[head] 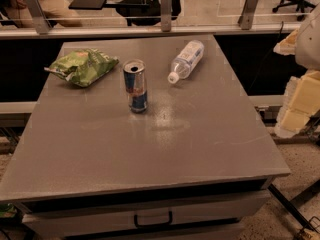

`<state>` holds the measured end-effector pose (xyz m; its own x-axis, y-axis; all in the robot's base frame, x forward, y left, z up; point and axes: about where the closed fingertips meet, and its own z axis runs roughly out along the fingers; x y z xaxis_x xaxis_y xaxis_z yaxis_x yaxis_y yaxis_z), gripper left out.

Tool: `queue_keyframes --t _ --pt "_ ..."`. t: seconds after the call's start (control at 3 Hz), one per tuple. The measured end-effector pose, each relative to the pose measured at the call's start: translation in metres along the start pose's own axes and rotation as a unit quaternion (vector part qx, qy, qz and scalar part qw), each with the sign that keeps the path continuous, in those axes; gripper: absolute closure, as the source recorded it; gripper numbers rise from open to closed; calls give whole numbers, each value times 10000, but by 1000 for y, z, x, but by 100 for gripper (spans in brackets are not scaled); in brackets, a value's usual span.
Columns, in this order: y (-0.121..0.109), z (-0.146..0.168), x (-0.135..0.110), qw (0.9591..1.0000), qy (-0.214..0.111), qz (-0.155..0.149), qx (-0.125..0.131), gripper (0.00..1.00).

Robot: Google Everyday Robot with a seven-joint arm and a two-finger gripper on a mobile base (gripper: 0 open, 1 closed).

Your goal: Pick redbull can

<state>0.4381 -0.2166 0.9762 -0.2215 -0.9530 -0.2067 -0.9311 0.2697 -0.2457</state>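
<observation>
The redbull can [136, 86] stands upright on the grey table [150, 149], a little left of the middle and toward the far half. It is slim, blue and silver with a red mark, and its silver top has an open pull-tab hole. My gripper [296, 109] shows as pale cream blocks at the right edge of the view. It is off the table's right side, well to the right of the can and not touching it.
A green chip bag [82, 66] lies at the far left of the table. A clear plastic bottle with a white cap [186, 60] lies on its side to the right of the can. A glass railing [165, 14] runs behind. A drawer handle [152, 218] is below the front edge.
</observation>
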Motion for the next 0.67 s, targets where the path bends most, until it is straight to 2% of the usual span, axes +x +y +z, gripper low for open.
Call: queue_keyframes --t 0.33,0.67 --pt "0 0 0 10000 0 0 0 0" --pt "-14 12 -24 9996 -217 -101 -128 0"
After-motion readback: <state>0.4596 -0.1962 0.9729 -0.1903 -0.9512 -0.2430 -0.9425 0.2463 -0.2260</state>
